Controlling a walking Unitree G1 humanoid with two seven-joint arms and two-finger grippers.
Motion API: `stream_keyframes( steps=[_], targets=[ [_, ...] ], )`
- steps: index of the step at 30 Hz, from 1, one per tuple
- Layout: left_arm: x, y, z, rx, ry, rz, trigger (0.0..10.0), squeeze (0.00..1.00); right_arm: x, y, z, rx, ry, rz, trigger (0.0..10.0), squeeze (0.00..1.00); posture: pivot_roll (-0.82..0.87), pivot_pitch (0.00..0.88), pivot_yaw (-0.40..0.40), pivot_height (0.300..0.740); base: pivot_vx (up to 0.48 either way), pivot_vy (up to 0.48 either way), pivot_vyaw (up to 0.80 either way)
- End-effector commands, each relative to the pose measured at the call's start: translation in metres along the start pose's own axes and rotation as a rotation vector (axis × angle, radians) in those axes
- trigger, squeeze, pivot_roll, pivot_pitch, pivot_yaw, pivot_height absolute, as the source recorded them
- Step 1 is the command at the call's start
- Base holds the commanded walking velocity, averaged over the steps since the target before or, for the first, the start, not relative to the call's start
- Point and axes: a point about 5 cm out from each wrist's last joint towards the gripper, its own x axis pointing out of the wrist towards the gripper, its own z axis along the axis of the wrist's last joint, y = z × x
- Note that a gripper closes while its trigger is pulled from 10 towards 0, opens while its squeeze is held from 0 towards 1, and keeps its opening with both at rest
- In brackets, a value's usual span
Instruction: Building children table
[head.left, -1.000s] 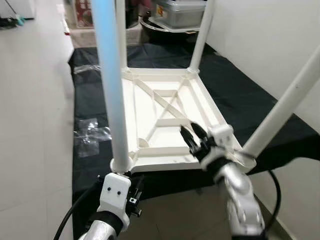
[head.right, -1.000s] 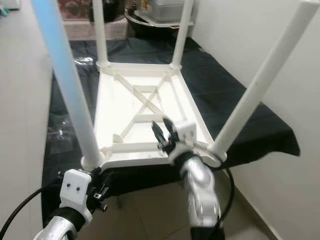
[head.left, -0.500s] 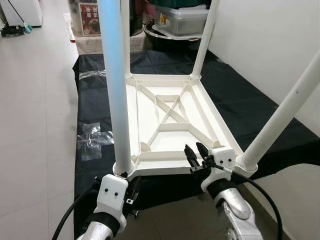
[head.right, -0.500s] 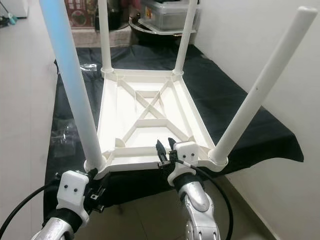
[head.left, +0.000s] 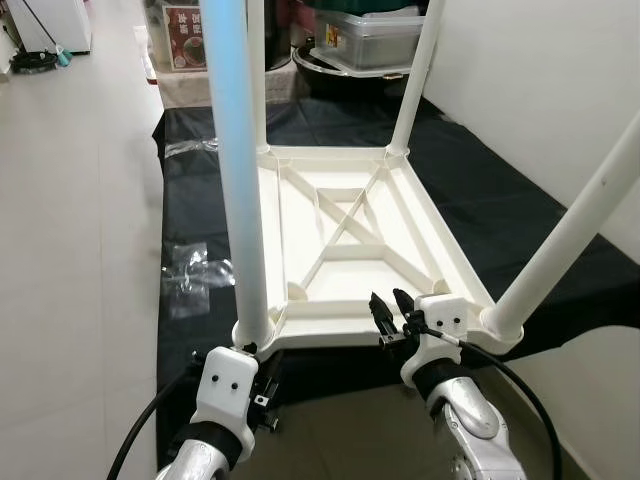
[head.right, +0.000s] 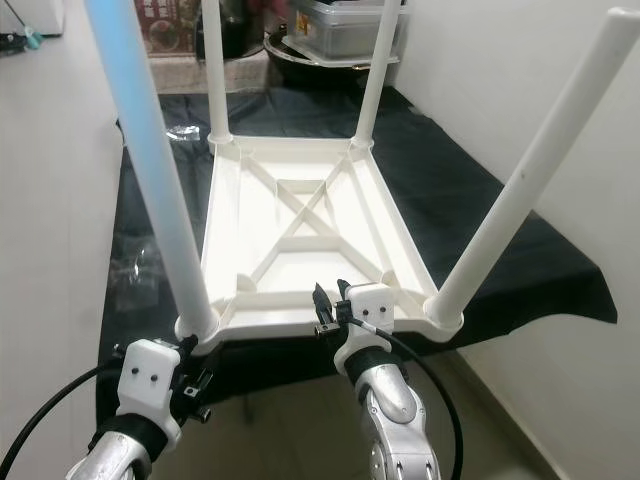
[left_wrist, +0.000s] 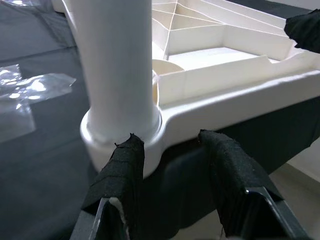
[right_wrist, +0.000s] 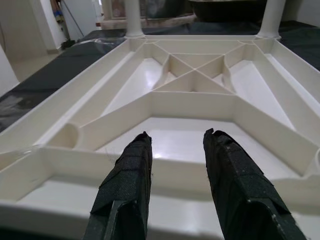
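A: Where's the children's table (head.left: 350, 240)?
B: Upside down on the black cloth (head.left: 480, 200), four legs up. The left pincer (left_wrist: 175, 150) is spread at the near-left leg socket (left_wrist: 122, 132), gripping nothing; the right pincer (right_wrist: 177, 150) gapes over the near rim, empty.
A: How will it handle?
B: Probably light, stiff plastic, rather slick (I'd grip the ribbed rim or leg bases).
A: Any writing?
B: The far box (head.left: 183, 25) has print, too small to read.

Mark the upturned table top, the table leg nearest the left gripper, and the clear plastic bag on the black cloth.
table top (head.left: 345, 275), left eye view, ribbed underside.
nearest table leg (head.left: 240, 170), left eye view, mid-shaft.
plastic bag (head.left: 190, 275), left eye view, middle of the crumpled film.
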Motion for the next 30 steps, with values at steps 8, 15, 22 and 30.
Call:
stream_keyframes(
  steps=[8, 15, 22, 30],
  targets=[
    [0.002, 0.0013, -0.0078, 0.037, 0.027, -0.003, 10.0, 0.0, -0.0003, 0.0004, -0.0018, 0.004, 0.017, -0.014, 10.0, 0.0, 0.08, 0.065, -0.091, 0.74, 0.0, 0.0, 0.0],
    [0.0059, 0.0011, -0.0112, 0.05, 0.033, -0.006, 10.0, 0.0, 0.003, -0.0005, -0.0056, 0.007, 0.034, -0.013, 10.0, 0.0, 0.08, 0.042, -0.093, 0.74, 0.0, 0.0, 0.0],
    [0.0078, 0.0012, -0.0136, 0.043, 0.04, -0.012, 10.0, 0.0, 0.0044, -0.001, -0.0074, 0.005, 0.036, -0.02, 10.0, 0.0, 0.08, 0.026, -0.09, 0.74, 0.0, 0.0, 0.0],
    [0.0091, 0.0013, -0.0147, 0.081, 0.032, -0.005, 10.0, 0.0, 0.0059, -0.0022, -0.0094, 0.01, 0.041, -0.035, 10.0, 0.0, 0.08, 0.015, -0.089, 0.74, 0.0, 0.0, 0.0]
  ],
)
